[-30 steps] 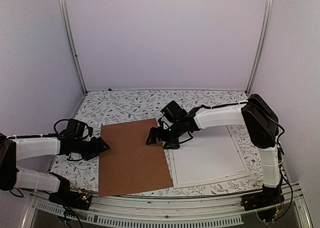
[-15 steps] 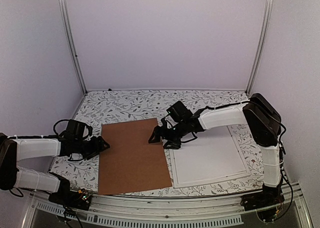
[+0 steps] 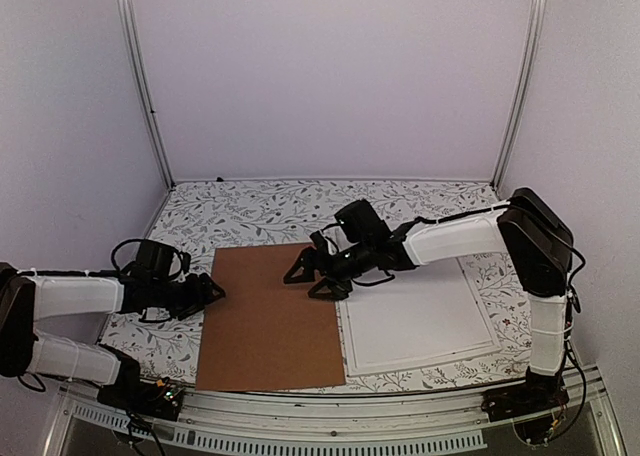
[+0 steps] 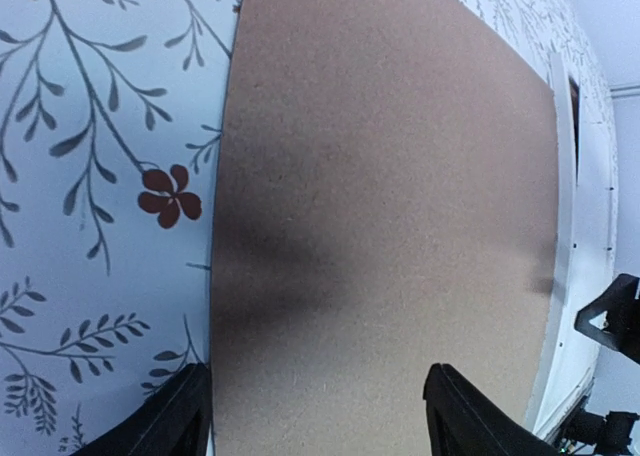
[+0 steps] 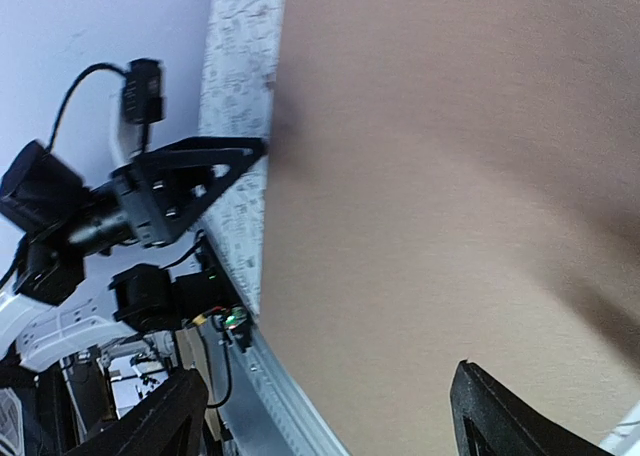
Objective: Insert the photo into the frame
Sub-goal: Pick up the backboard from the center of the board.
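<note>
Two grippers flank the brown backing board [image 3: 268, 316], which lies flat on the flower-patterned table [image 3: 260, 211]. The left gripper [image 3: 208, 290] sits low at the board's left edge with its jaws apart. In its wrist view one finger hangs over the cloth and the other over the board, and neither pinches anything. The right gripper [image 3: 311, 279] hovers at the board's far right corner, also spread wide, and its wrist view shows mostly brown board. Neither arm holds anything.

Just right of the board, with the two long edges almost touching, lies the white frame [image 3: 420, 316], flat and with nothing on it. The sunset photo shows in no view. It may lie under the board, but the pictures cannot settle that.

Judging by how things lie, the step in hand is dealing with the board, which is being either lifted or shifted, and the photo is not yet in the frame. The next move likely calls for one finger to slip under a thin edge that lies flush with the cloth, so a shallow, careful approach is needed. The other arm would have to stop the board sliding toward the frame. Pressing from above would only push the board along.
</note>
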Robot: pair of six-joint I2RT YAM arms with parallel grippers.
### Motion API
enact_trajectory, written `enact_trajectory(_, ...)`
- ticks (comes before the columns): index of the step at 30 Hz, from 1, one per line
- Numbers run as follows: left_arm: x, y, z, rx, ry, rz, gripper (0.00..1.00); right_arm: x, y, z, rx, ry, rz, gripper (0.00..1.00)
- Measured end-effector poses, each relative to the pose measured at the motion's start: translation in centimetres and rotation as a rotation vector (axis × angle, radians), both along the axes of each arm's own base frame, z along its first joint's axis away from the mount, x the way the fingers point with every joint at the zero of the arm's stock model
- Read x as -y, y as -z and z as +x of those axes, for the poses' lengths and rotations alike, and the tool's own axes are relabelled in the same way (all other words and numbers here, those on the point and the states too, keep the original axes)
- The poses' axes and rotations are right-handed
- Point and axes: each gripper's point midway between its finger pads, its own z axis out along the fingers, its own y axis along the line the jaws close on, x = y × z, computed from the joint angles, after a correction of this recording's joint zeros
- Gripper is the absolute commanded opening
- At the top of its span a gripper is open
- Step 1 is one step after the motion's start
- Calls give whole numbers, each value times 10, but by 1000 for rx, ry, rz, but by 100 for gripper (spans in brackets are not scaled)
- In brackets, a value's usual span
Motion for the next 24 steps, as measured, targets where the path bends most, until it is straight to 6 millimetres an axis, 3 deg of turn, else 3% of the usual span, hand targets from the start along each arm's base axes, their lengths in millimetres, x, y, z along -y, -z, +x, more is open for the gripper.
enact_trajectory(5,9,0,-3,-8,32,-30,76,-17,-58,-13,69,-62,152,87)
enact_trajectory(9,10,-1,-2,-7,37,-39,76,-16,-72,-11,98,-53,168,89)
enact_trajectory(24,-3,0,-8,-35,-6,30,79,18,-11,-2,96,34,-129,90)
